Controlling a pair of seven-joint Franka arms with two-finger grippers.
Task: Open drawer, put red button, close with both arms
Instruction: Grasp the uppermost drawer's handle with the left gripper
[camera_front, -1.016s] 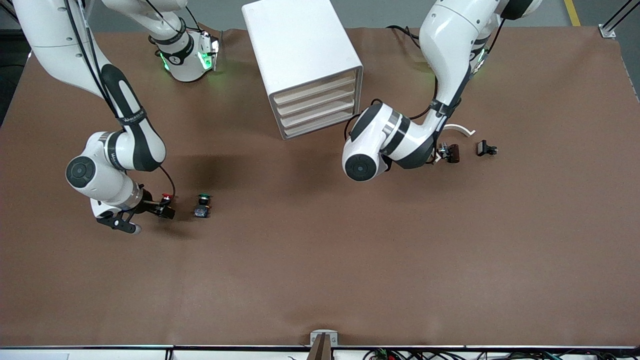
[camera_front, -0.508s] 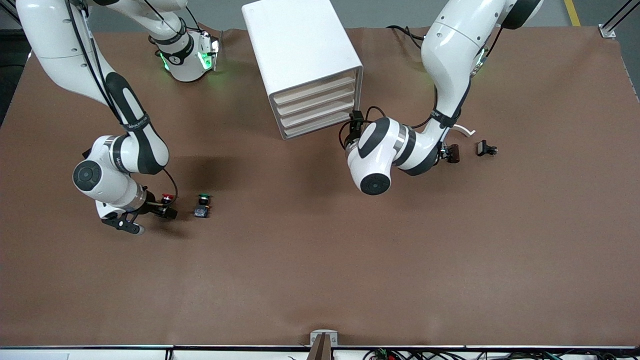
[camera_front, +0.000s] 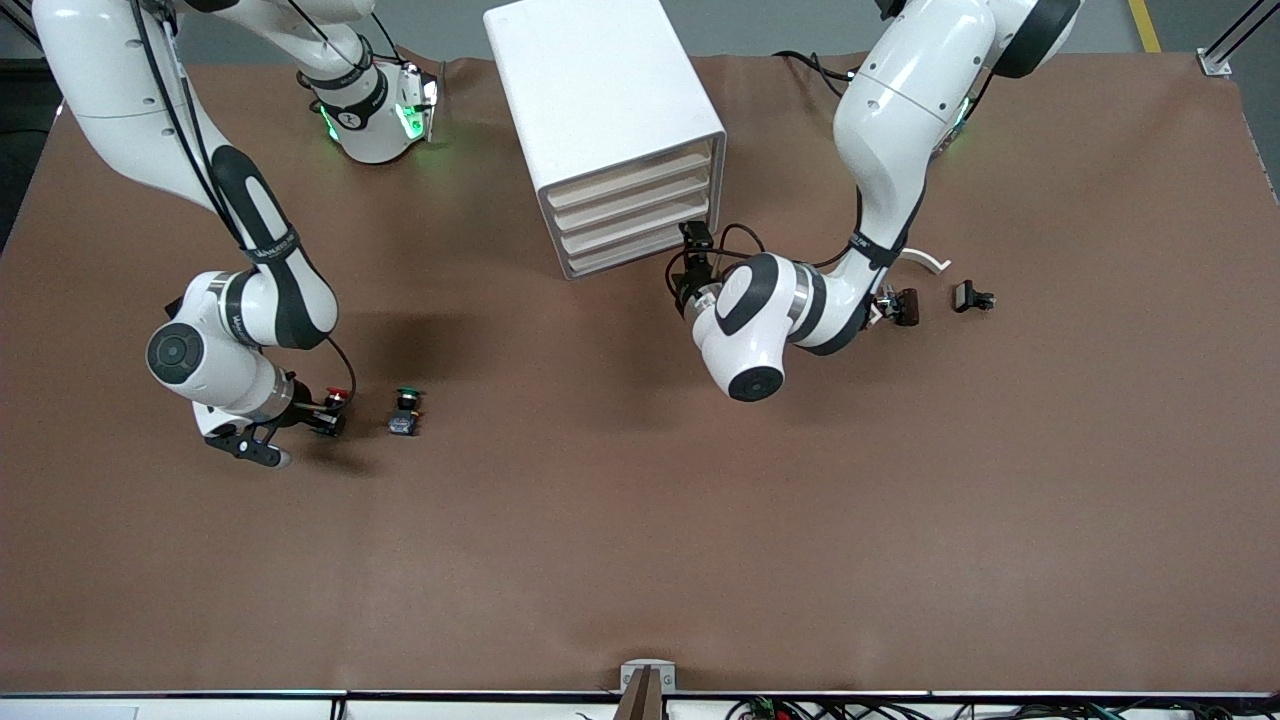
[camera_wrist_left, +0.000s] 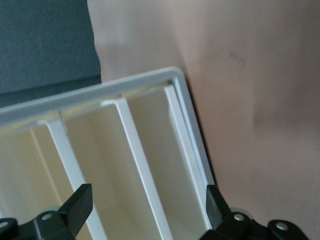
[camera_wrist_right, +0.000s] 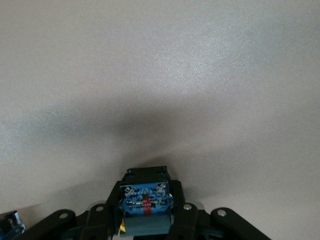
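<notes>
Gripping red button (camera_wrist_right: 145, 206), cap visible.

The cabinet (camera_front: 608, 130) stands on the tabletop (camera_front: 640, 520) between the two arm bases, its drawers (camera_front: 630, 215) facing the front camera. Toward the right arm's end, nearer the camera, the red button (camera_front: 334, 397) sits just beside the green button (camera_front: 405, 410). Toward the left arm's end lie two small parts (camera_front: 905, 305) (camera_front: 972, 297), apart.

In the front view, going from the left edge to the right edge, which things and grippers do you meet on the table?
Right gripper shut on the red button → green button → cabinet → left gripper at the drawers → brown part → black part.
</notes>
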